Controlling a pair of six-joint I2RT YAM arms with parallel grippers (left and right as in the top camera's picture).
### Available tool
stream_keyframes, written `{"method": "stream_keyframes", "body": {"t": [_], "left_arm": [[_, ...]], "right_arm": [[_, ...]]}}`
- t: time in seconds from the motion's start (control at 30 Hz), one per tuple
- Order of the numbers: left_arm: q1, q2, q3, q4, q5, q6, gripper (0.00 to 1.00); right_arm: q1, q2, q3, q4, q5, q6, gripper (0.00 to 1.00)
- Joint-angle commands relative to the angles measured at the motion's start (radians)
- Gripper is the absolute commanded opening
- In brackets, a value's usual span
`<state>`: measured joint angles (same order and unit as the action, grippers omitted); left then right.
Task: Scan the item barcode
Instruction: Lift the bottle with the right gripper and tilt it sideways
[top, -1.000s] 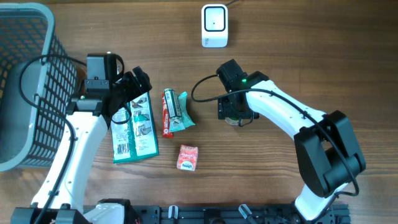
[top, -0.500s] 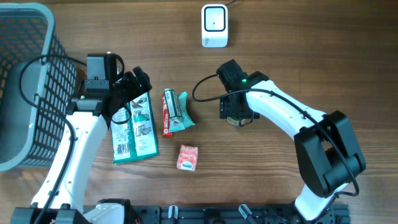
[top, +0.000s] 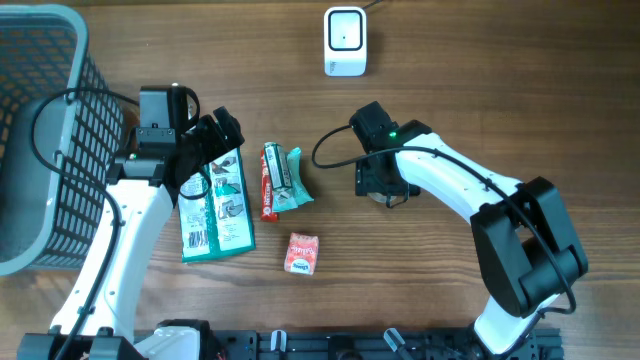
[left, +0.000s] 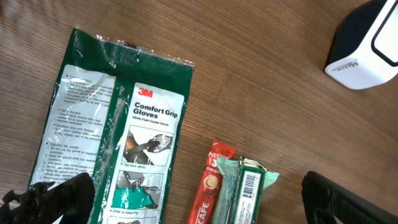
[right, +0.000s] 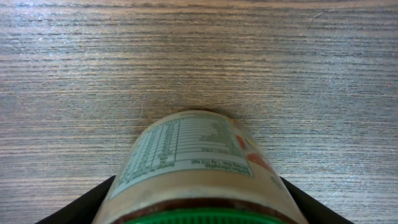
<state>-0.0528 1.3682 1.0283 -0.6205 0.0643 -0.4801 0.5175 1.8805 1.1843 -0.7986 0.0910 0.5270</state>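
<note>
A jar (right: 193, 149) with a pale nutrition label and a green lid fills the bottom of the right wrist view, upright on the wooden table. My right gripper (right: 199, 202) is part open around it, one black finger at each side. From overhead, the right gripper (top: 381, 186) hides most of the jar, right of table centre. The white scanner (top: 345, 41) stands at the back edge, also seen as the scanner (left: 367, 50) in the left wrist view. My left gripper (left: 199, 199) is open and holds nothing, hanging over the top of the green gloves packet (left: 118, 143).
A red coffee stick (top: 269, 182) and a green barcoded packet (top: 290, 178) lie side by side between the arms. A small red packet (top: 301, 254) lies nearer the front. A grey mesh basket (top: 40, 130) stands at the left edge.
The right gripper with the jar has barely moved. The left arm has not moved.
</note>
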Motion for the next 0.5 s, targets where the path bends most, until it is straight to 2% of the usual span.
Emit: {"method": "stream_keyframes", "body": {"t": [0.0, 0.47], "left_arm": [[-0.002, -0.012, 0.016, 0.003, -0.014, 0.004, 1.0], [-0.002, -0.012, 0.016, 0.003, -0.013, 0.004, 1.0]], "right_arm": [[-0.001, 0.012, 0.004, -0.002, 0.021, 0.026, 0.74], [-0.002, 0.007, 0.048, -0.037, 0.021, 0.057, 0.74]]}}
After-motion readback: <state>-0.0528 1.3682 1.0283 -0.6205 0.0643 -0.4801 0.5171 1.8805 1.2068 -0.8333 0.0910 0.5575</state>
